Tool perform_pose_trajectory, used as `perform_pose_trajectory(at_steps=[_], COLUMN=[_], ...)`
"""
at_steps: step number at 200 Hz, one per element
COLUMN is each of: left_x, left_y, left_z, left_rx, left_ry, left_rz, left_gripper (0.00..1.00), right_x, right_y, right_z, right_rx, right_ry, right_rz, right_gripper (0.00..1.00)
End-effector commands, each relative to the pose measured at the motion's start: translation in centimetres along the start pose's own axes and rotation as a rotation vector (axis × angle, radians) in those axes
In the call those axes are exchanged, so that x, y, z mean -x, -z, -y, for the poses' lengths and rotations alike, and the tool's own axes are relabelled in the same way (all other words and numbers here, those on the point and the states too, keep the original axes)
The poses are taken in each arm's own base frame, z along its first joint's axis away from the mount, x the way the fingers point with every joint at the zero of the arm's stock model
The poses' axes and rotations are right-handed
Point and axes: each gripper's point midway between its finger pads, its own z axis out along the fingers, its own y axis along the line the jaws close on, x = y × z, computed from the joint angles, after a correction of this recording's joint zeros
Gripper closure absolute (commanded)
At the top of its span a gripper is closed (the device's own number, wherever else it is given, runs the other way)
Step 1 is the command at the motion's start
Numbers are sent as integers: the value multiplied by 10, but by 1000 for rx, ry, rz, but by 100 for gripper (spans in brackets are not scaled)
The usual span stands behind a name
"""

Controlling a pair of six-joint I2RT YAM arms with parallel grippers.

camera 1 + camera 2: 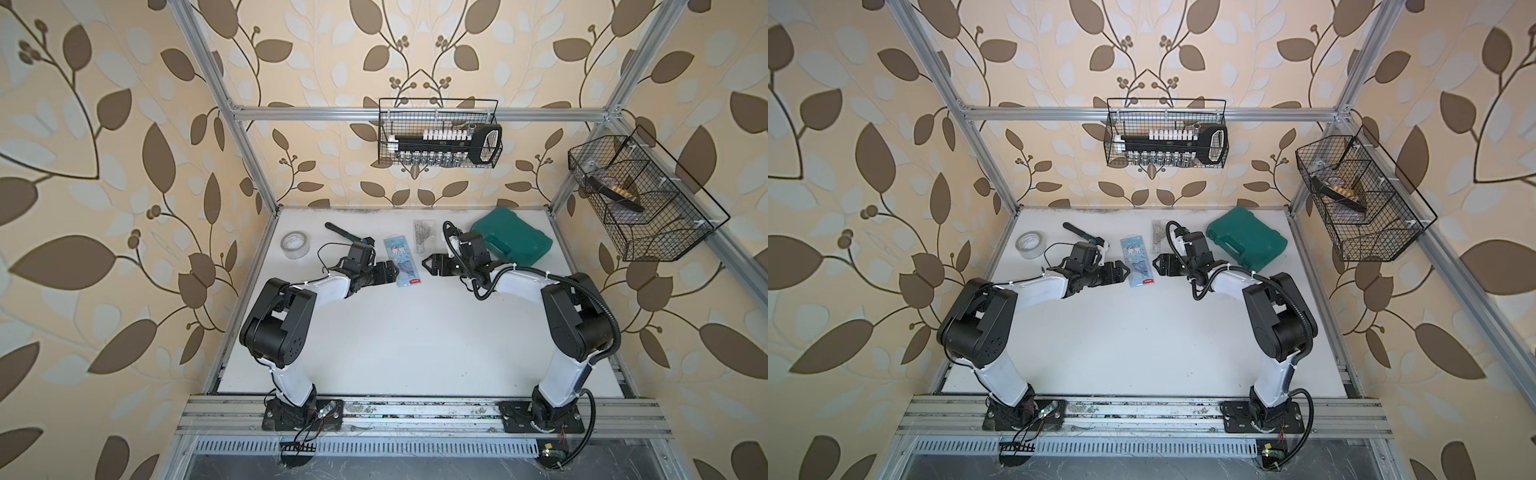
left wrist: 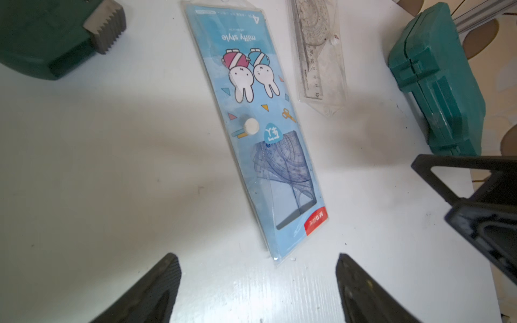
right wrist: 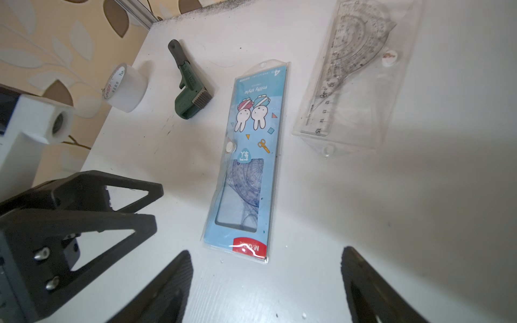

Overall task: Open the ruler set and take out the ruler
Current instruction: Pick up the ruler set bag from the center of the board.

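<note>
Left gripper [image 2: 256, 256]: jaws spread, empty | right gripper [image 3: 266, 249]: jaws spread, empty | ruler set [image 1: 402, 262]: flat on white table [image 1: 374, 340], between both grippers, rulers visible inside

Ruler set [image 3: 249, 165]: flat on table [image 3: 419, 209], mid-surface.
Right gripper [image 3: 266, 253]: jaws spread, empty, at set's red end.
Left gripper [image 3: 159, 205]: near set's long edge, apart.
Tape roll [image 3: 126, 86]: at table edge.

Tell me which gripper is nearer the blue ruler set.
Left, narrowly. In a top view the left gripper overlaps the left edge of the ruler set; the right gripper sits beside its right edge, table between.
</note>
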Motion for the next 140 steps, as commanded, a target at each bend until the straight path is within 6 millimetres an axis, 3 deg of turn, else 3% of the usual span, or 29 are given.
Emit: perform_pose_trajectory(at_steps=[1,53,73,108,140], left_x=[9,-1,-2,-4,-7], left_y=[-7,-26,-30,-35,-41], left_z=[16,11,8,4,2], left_rx=[-74,-105,-107,-103,-107], left_ry=[20,85,100,110,122], left_rz=[-5,-25,-17,-17,-23], left_gripper=[18,28,30,33,36], right_x=[2,-9,-16,-24,-28], right_y=[-12,-43,-53,-65,-74], right_z=[-13,-9,-7,0,4], right_rx=[66,81,82,55,35], right_ry=[-44,-130,-154,-170,-184], right_rz=[-24,-78,-101,-122,-140], right_gripper=[22,40,54,88,93])
